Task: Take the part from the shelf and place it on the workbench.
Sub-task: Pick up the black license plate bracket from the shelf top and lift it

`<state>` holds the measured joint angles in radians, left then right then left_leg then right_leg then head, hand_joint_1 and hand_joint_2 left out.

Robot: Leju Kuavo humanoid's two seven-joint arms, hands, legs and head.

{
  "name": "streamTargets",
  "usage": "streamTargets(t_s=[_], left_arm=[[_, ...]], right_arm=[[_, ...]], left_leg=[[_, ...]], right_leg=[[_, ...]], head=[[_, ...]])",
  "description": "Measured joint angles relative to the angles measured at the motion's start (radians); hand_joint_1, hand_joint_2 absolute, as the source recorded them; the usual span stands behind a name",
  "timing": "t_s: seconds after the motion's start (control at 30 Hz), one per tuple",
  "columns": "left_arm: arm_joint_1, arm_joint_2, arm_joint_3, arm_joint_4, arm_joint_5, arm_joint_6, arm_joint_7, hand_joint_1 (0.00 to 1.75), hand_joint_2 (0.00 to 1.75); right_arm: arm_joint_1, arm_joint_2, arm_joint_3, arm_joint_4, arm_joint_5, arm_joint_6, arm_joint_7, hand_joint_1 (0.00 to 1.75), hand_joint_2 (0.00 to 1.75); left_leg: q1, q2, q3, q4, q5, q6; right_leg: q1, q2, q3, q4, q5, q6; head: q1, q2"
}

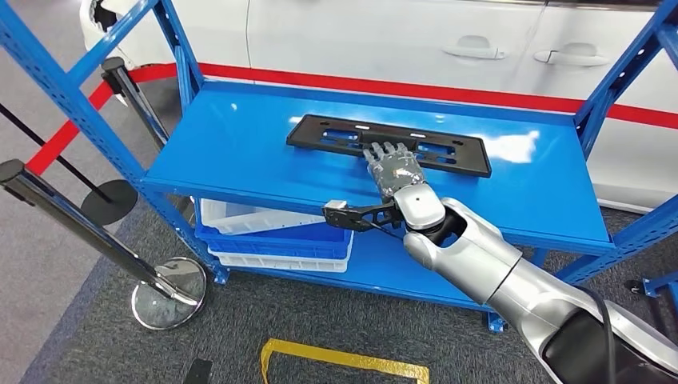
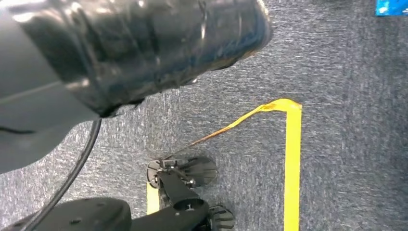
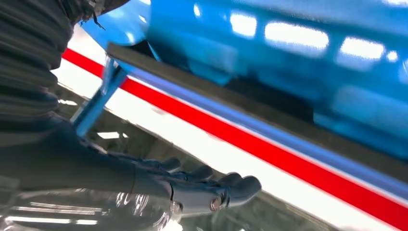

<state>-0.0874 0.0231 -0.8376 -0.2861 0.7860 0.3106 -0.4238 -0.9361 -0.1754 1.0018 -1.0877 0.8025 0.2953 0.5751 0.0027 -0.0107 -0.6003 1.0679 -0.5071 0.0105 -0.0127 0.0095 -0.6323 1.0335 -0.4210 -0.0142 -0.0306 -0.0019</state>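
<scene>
The long, flat black plastic part (image 1: 389,143) lay on the glossy blue metal shelf (image 1: 240,152), toward 12 o'clock. The right hand (image 1: 393,170) hovered above its near edge, fingers (image 3: 207,185) extended and apart, gripping nothing.

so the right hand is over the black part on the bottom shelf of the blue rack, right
Not quite: the black part lies on the top shelf of the blue rack, as the head view shows. The right hand is indeed over it; the bottom shelf holds stacked bins.
</scene>
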Motion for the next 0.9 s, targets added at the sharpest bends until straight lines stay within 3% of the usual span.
streamTargets(t_s=[0.1,0.13,0.17,0.2,0.27,0.3,0.37,0.47,0.5,0.53,0.6,0.63,0.67,0.7,0.77,0.8,0.83,0.9], left_arm=[[0.0,0.0,-0.001,0.0,0.001,0.001,0.0,0.0,0.0],[0.0,0.0,-0.001,0.0,0.001,0.001,0.0,0.0,0.0],[0.001,0.0,-0.001,0.0,0.001,0.001,0.0,0.0,0.0],[0.002,0.0,-0.001,0.0,0.001,0.002,0.0,0.0,0.0],[0.003,0.001,-0.001,0.0,0.001,0.002,0.0,0.0,0.0],[0.003,0.001,-0.001,0.0,0.001,0.002,0.0,0.0,0.0],[0.0,0.001,-0.002,0.0,0.001,0.002,0.0,0.0,0.0],[0.002,0.001,-0.002,0.0,0.002,0.003,0.001,0.0,0.0],[0.002,0.001,-0.002,0.0,0.002,0.003,0.001,0.0,0.0],[0.002,0.001,-0.002,0.0,0.002,0.004,0.001,0.0,0.0],[0.0,0.002,-0.002,0.0,0.002,0.005,0.003,0.0,0.0],[0.0,0.002,-0.002,0.0,0.003,0.006,0.004,0.0,0.0],[0.0,0.003,-0.002,0.0,0.004,0.007,0.005,0.0,0.0],[0.001,0.003,-0.002,0.0,0.004,0.007,0.006,0.0,0.0],[0.003,0.002,-0.002,0.0,0.004,0.007,0.008,0.0,0.0],[0.003,0.001,-0.003,0.0,0.004,0.007,0.009,0.0,0.0],[0.002,0.001,-0.003,0.0,0.004,0.007,0.01,0.0,0.0],[0.0,0.001,-0.003,0.0,0.004,0.007,0.011,0.0,0.0]], right_arm=[[0.002,0.003,0.0,0.001,-0.003,0.014,0.0,0.0,1.75],[0.003,0.003,0.0,0.001,-0.003,0.017,0.0,0.0,1.75],[0.005,0.003,0.0,0.002,-0.003,0.018,0.0,0.0,1.75],[0.006,0.003,0.0,0.002,-0.003,0.019,0.001,0.0,1.75],[0.006,0.003,0.0,0.003,-0.003,0.019,0.001,0.0,1.75],[0.005,0.003,0.0,0.003,-0.003,0.019,0.001,0.0,1.75],[0.003,0.003,0.0,0.004,-0.003,0.024,0.002,0.0,1.75],[0.003,0.003,0.0,0.004,-0.012,0.053,0.008,0.0,1.75],[0.003,0.003,0.0,0.005,-0.018,0.066,0.011,0.0,1.75],[0.003,0.003,0.0,0.007,-0.024,0.077,0.015,0.0,1.75],[0.008,0.002,0.0,0.012,-0.035,0.094,0.02,0.0,1.75],[0.014,0.001,0.0,0.016,-0.039,0.097,0.021,0.0,1.75],[0.02,0.001,0.0,0.019,-0.042,0.097,0.022,0.0,1.75],[0.025,0.0,0.0,0.022,-0.044,0.096,0.023,0.0,1.75],[0.027,-0.002,0.0,0.028,-0.048,0.09,0.026,0.0,1.75],[0.026,-0.003,0.0,0.03,-0.049,0.088,0.028,0.0,1.75],[0.025,-0.004,0.0,0.032,-0.05,0.085,0.03,0.0,1.75],[0.025,-0.005,0.0,0.036,-0.051,0.082,0.031,0.0,1.75]], left_leg=[[0.004,0.003,-0.098,0.182,-0.067,-0.011],[0.005,0.003,-0.13,0.227,-0.071,-0.013],[0.006,0.003,-0.145,0.235,-0.057,-0.014],[0.007,0.003,-0.139,0.202,-0.023,-0.013],[0.006,0.004,-0.084,0.065,0.06,-0.008],[0.004,0.003,-0.058,0.004,0.083,-0.005],[-0.001,0.002,-0.037,-0.042,0.085,0.0],[0.003,0.001,-0.027,-0.055,0.085,0.014],[0.005,0.002,-0.02,-0.061,0.085,0.019],[0.007,0.003,-0.013,-0.065,0.084,0.024],[0.004,0.004,-0.007,-0.066,0.078,0.032],[0.004,0.004,-0.006,-0.065,0.075,0.034],[0.003,0.003,-0.003,-0.064,0.072,0.035],[0.003,0.003,0.0,-0.063,0.068,0.035],[0.003,0.001,0.008,-0.057,0.057,0.031],[0.002,0.0,0.009,-0.052,0.051,0.027],[0.001,-0.001,0.01,-0.049,0.046,0.023],[-0.001,-0.001,0.009,-0.049,0.042,0.014]], right_leg=[[0.001,-0.001,0.014,-0.002,-0.009,-0.011],[0.002,-0.001,0.017,-0.002,-0.012,-0.011],[0.003,-0.001,0.022,-0.002,-0.016,-0.012],[0.003,0.0,0.027,-0.002,-0.02,-0.011],[0.004,0.002,0.041,-0.002,-0.03,-0.006],[0.005,0.003,0.044,-0.002,-0.034,-0.002],[0.006,0.003,0.046,-0.004,-0.038,0.008],[0.005,0.002,0.045,-0.001,-0.046,0.021],[0.006,0.001,0.035,0.024,-0.06,0.024],[0.005,0.0,0.012,0.07,-0.082,0.027],[0.004,-0.001,-0.063,0.205,-0.13,0.029],[0.004,-0.001,-0.098,0.258,-0.139,0.029],[0.003,-0.001,-0.118,0.278,-0.131,0.029],[0.003,-0.001,-0.118,0.258,-0.104,0.028],[0.004,-0.001,-0.069,0.132,-0.025,0.023],[0.006,-0.001,-0.04,0.067,0.0,0.02],[0.008,0.0,-0.02,0.025,0.011,0.018],[0.012,0.001,-0.007,0.002,0.005,0.014]], head=[[-0.002,0.0],[-0.002,0.0],[-0.002,0.0],[-0.002,0.0],[-0.002,0.0],[-0.002,0.0],[-0.002,0.0],[-0.001,0.0],[0.001,0.0],[0.002,0.0],[0.004,0.0],[0.004,0.0],[0.004,0.0],[0.004,0.0],[0.005,0.0],[0.004,0.0],[0.004,0.0],[0.003,0.0]])
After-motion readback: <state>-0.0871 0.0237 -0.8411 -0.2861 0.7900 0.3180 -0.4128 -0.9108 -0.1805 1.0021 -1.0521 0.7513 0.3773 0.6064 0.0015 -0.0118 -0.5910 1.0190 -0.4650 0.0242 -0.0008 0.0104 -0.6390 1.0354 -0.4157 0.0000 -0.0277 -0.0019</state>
